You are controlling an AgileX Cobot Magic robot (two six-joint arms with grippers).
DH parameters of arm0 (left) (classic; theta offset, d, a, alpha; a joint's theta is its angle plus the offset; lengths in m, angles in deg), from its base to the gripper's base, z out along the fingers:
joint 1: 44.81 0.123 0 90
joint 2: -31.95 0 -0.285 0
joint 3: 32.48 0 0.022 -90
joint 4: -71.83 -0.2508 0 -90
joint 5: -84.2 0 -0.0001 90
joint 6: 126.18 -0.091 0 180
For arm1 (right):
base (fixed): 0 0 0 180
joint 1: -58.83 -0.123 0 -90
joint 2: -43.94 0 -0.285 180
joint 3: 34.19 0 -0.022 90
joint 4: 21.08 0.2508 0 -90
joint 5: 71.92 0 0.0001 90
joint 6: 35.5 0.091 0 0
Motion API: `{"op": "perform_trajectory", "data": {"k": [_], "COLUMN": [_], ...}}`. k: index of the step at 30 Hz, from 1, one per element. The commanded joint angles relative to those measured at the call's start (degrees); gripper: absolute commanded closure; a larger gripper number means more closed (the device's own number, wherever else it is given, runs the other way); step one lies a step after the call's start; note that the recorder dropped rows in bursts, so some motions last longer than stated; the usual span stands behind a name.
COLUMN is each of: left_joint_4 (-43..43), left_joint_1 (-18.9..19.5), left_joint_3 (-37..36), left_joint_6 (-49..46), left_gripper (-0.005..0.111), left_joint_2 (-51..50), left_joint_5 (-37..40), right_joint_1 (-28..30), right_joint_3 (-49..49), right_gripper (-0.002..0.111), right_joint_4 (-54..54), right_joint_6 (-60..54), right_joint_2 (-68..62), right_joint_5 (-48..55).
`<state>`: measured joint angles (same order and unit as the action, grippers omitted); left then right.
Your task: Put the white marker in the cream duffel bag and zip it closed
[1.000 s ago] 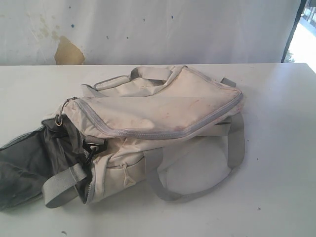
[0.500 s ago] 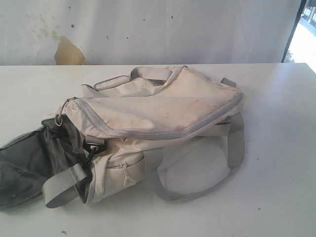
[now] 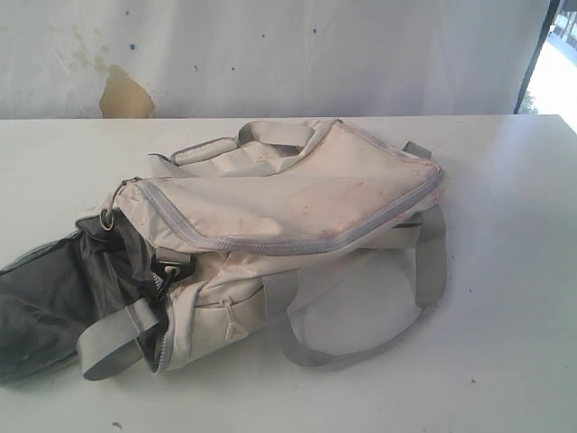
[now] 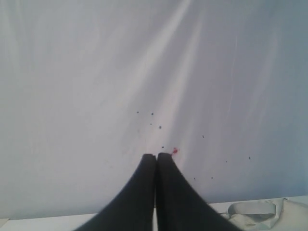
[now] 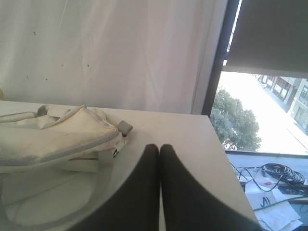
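Observation:
The cream duffel bag [image 3: 288,207] lies on its side in the middle of the white table [image 3: 514,271], its grey zipper running along the top flap and its dark grey lining [image 3: 54,298] spilling out at the left end. A corner of the cream duffel bag [image 4: 255,211] shows in the left wrist view, and its far end [image 5: 57,134] in the right wrist view. The white marker is out of view. My left gripper [image 4: 156,155] is shut and empty, facing the white backdrop. My right gripper [image 5: 159,146] is shut and empty above the table, beside the bag's end. Neither arm appears in the exterior view.
A grey shoulder strap [image 3: 433,262] loops over the table in front of the bag. A white curtain [image 3: 315,54] hangs behind the table. Past the table's right edge are a window and cables [image 5: 279,173] on a lower surface.

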<state>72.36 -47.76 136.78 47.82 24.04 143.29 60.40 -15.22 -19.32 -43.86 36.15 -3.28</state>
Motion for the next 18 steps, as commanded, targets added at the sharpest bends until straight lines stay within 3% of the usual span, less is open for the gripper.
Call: {"op": "perform_trajectory", "data": {"k": [1,7,18], "left_joint_4": [-0.2,0.0,0.2], "left_joint_1": [0.0,0.0,0.0], "left_joint_3": [0.4,-4.2,-26.7], "left_joint_6": [-0.2,1.1,1.3], "left_gripper": [0.107,0.107,0.107], "left_joint_2": [0.1,0.1,0.1], "left_joint_5": [1.0,-3.8,-24.3], "right_joint_1": [0.2,0.2,0.2], "right_joint_3": [0.5,3.1,20.9], "right_gripper": [0.108,0.108,0.108], "right_joint_4": [-0.7,-0.5,-0.3], "right_joint_6": [-0.4,-0.4,0.0], "right_joint_2": [0.0,0.0,0.0], "right_joint_5": [-0.7,-12.3,-27.2]}}
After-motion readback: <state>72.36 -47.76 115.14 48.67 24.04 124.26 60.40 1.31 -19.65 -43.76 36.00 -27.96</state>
